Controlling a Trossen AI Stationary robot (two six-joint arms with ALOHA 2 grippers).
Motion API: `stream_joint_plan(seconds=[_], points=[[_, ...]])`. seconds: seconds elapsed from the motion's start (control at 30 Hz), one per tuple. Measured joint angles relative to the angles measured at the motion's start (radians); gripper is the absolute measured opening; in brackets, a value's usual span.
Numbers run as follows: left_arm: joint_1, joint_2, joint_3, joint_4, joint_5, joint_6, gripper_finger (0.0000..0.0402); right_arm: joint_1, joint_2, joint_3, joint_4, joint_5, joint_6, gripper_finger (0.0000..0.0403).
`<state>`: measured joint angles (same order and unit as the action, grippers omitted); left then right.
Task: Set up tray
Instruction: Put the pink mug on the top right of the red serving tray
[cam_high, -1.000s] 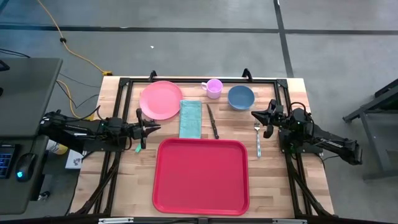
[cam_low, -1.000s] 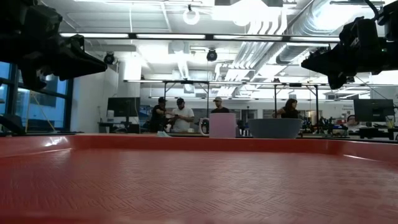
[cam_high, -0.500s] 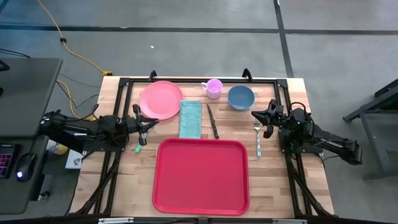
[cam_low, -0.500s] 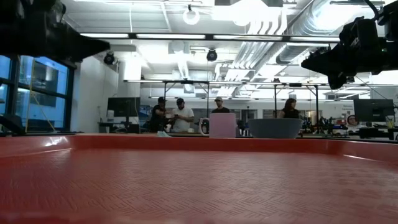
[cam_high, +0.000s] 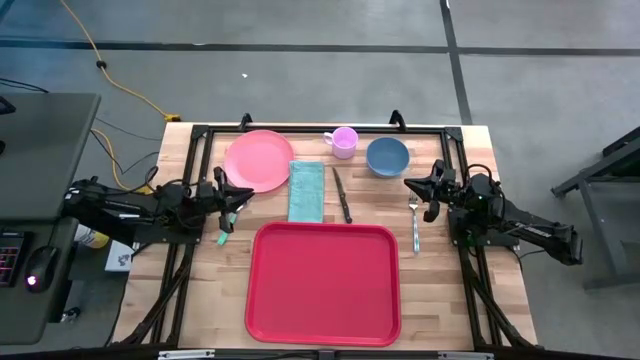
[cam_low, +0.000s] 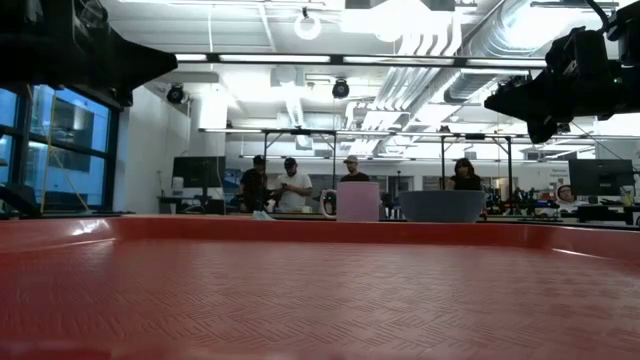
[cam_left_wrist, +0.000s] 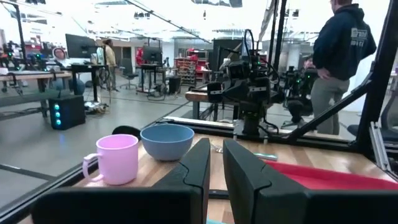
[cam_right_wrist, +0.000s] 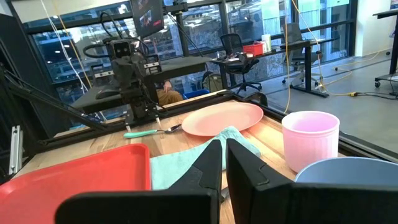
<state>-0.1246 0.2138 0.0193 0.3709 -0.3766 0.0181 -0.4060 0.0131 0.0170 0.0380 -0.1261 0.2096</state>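
The red tray lies flat at the table's near middle and fills the low view's foreground. Behind it a pink plate, a teal napkin, a knife, a pink cup and a blue bowl rest on the wood. A fork lies right of the tray. A teal-handled spoon lies left of it. My left gripper hovers by the plate's near left edge, its fingers a narrow gap apart with nothing between. My right gripper hovers shut above the fork's far end.
Black frame rails run along the table's far, left and right sides. Bare wood shows on both sides of the tray. Several people stand in the room beyond the far edge, and one stands behind the right arm.
My left gripper has rolled about the line it points along and tipped its fingertips upward, rising a little above the table. Its finger gap looks unchanged. The right arm and all the tableware have kept still.
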Motion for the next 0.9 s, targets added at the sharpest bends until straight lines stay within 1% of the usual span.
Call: stream_joint_plan(seconds=[0.1, 0.17, 0.27, 0.43, 0.5, 0.57, 0.67, 0.73, 0.8, 0.9], points=[[0.000, 0.000, 0.000, 0.001, -0.032, -0.005, 0.0079, 0.000, 0.000, 0.000, 0.011, 0.000, 0.022, 0.0000], [0.000, 0.000, 0.000, 0.026, -0.051, -0.007, 0.0079, 0.000, 0.000, 0.000, 0.032, 0.000, 0.112, 0.0000], [0.000, 0.000, 0.000, 0.112, -0.052, 0.014, 0.0079, 0.000, 0.000, 0.000, 0.053, -0.001, 0.246, 0.0000], [0.000, 0.000, 0.000, 0.268, -0.040, 0.105, 0.0079, 0.000, 0.000, 0.000, 0.105, 0.006, 0.413, 0.0000], [0.000, 0.000, 0.013, 0.266, -0.033, 0.145, 0.0079, 0.000, 0.000, 0.000, 0.140, 0.005, 0.486, 0.0000], [0.000, 0.001, 0.044, 0.244, -0.029, 0.203, 0.0079, 0.000, 0.000, 0.000, 0.181, 0.000, 0.515, 0.0000], [0.000, 0.000, 0.114, 0.160, -0.029, 0.302, 0.0079, 0.000, 0.000, 0.001, 0.251, -0.042, 0.472, 0.0000], [0.000, 0.000, 0.182, 0.044, -0.029, 0.362, 0.0079, 0.001, 0.000, 0.017, 0.271, -0.059, 0.431, 0.0000], [0.000, 0.001, 0.273, -0.116, -0.049, 0.398, 0.0079, 0.001, 0.001, 0.052, 0.265, -0.052, 0.391, 0.0000], [0.000, 0.016, 0.442, -0.403, -0.078, 0.404, 0.0079, 0.001, 0.021, 0.143, 0.186, -0.033, 0.299, 0.0000]])
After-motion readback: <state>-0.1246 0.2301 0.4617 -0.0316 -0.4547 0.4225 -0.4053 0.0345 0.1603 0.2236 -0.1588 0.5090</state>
